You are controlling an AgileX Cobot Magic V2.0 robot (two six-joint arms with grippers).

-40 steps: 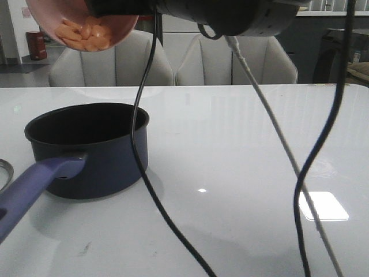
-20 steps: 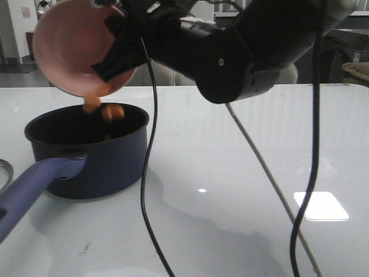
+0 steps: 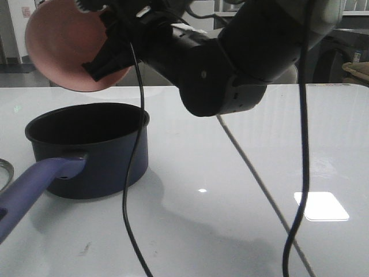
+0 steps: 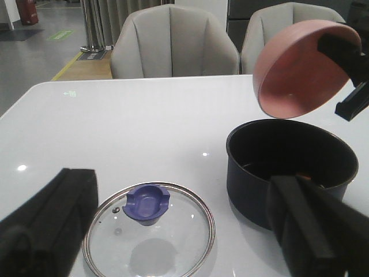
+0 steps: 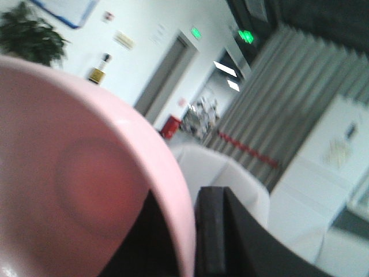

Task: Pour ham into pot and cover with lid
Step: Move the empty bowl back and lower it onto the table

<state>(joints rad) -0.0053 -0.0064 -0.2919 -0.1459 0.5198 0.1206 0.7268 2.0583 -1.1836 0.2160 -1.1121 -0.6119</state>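
The navy pot (image 3: 98, 156) stands at the left of the table, its long purple-blue handle (image 3: 34, 184) pointing toward me. My right gripper (image 3: 106, 52) is shut on the rim of a salmon-pink bowl (image 3: 63, 52), held tipped steeply above the pot's far edge. In the right wrist view the bowl (image 5: 75, 173) looks empty, its rim between my right gripper's jaws (image 5: 181, 242). A trace of orange ham (image 4: 298, 174) shows inside the pot (image 4: 288, 167). The glass lid (image 4: 149, 231) with its blue knob lies flat beside the pot, below my open, empty left gripper (image 4: 179, 242).
Two pale chairs (image 4: 173, 46) stand behind the table's far edge. Black and white cables (image 3: 130, 190) hang down in front of the pot and across the middle of the front view. The lid's steel rim (image 3: 4, 170) peeks in at the left edge.
The right gripper tipped the pink bowl further over. The ham slices slid out and dropped into the pot. The bowl now shows no ham.
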